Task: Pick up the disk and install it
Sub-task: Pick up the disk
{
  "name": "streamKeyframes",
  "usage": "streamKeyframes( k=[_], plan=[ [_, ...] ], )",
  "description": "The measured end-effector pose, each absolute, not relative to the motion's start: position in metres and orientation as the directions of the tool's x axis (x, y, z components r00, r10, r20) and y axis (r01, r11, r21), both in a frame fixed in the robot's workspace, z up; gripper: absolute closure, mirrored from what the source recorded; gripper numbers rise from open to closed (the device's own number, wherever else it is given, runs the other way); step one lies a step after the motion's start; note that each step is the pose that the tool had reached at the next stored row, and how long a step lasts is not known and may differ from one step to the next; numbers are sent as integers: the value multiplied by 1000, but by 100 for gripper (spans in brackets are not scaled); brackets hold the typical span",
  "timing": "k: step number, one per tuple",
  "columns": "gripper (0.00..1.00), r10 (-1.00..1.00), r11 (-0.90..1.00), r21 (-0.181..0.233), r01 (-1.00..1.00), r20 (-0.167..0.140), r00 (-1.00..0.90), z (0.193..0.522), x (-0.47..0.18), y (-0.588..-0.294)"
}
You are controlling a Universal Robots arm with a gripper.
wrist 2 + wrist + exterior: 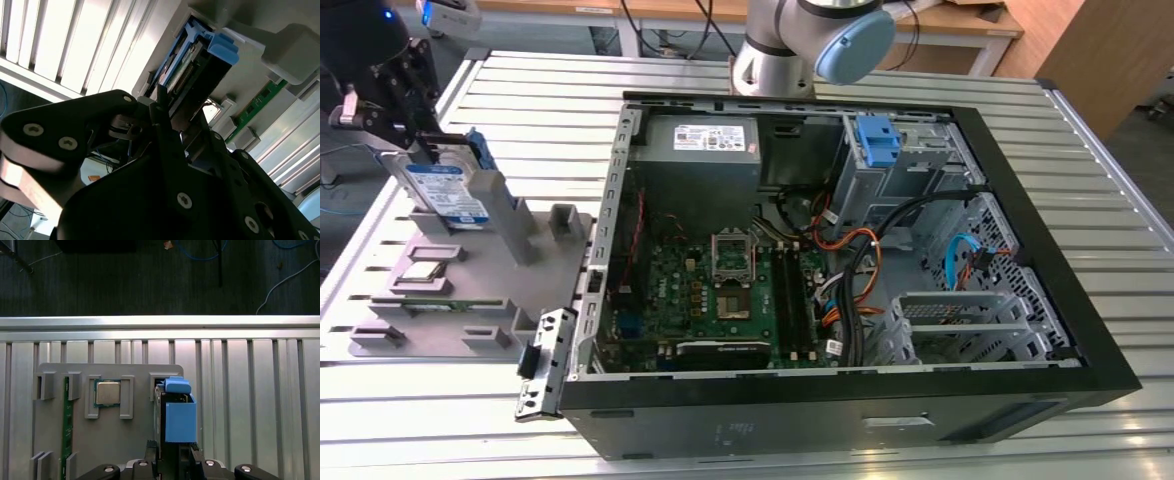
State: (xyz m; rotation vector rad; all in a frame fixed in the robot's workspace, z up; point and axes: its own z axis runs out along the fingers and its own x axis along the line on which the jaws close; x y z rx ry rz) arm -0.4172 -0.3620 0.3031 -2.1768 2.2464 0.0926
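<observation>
The disk [447, 190] stands on edge in a slot of the grey fixture plate [520, 250] at the exterior view's left, its blue-and-white label facing out and blue rails along its sides. My gripper [416, 148] comes down on its upper end from the far left corner. In the second wrist view the dark fingers [159, 112] lie on either side of the disk [192, 65], close against it. The first wrist view shows the disk's blue rail [180, 415] running out from between the fingertips of the gripper [172, 454], which is shut on the disk.
The open computer case [1107, 330] fills the middle and right of the slatted metal table [1094, 120], with a blue bracket [878, 140] in its bay and a power-supply box [707, 140]. A processor chip [107, 392] and a memory stick [66, 425] sit in the fixture plate. The table edge [160, 322] is just beyond it.
</observation>
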Motion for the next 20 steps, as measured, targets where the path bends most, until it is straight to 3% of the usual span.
streamKeyframes(
  k=[20],
  plan=[
    [65,-998,30,34,-999,-50,-32,309,-417,-362]
  ],
)
